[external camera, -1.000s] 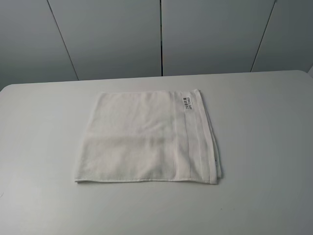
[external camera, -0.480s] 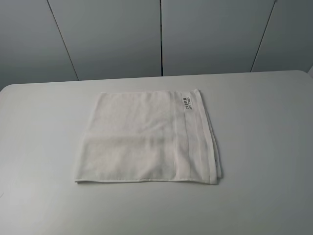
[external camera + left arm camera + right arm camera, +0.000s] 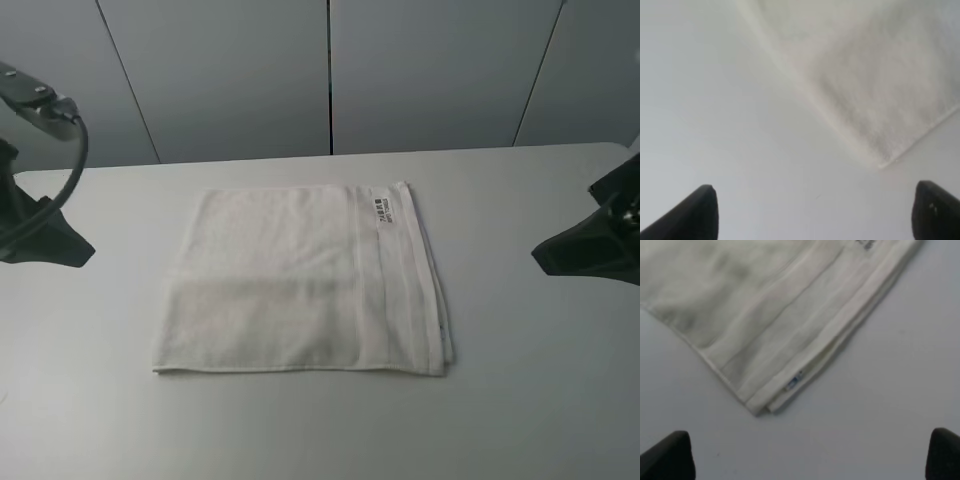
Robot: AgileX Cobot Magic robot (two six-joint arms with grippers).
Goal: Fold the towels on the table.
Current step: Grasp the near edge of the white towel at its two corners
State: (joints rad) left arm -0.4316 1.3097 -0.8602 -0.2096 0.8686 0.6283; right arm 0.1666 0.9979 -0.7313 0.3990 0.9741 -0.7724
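The white towel [image 3: 300, 285] lies folded and flat in the middle of the white table [image 3: 540, 410]. Its woven border band runs along the right side, and the label [image 3: 383, 208] sits at the far right corner. My left gripper [image 3: 60, 248] hovers over the table left of the towel, open and empty. In the left wrist view it [image 3: 817, 217] is a short way from a towel corner [image 3: 880, 75]. My right gripper [image 3: 570, 250] hovers to the right, open and empty. In the right wrist view it [image 3: 807, 457] is near the layered towel corner [image 3: 765, 305], which carries a small blue tag [image 3: 794, 383].
Grey wall panels [image 3: 330, 70] stand behind the table's far edge. A black cable [image 3: 78, 150] loops down from the left arm at the left edge of the exterior view. Bare tabletop surrounds the towel on all sides.
Both arms have come into the exterior view, one at the left edge and one at the right. The towel has not moved.
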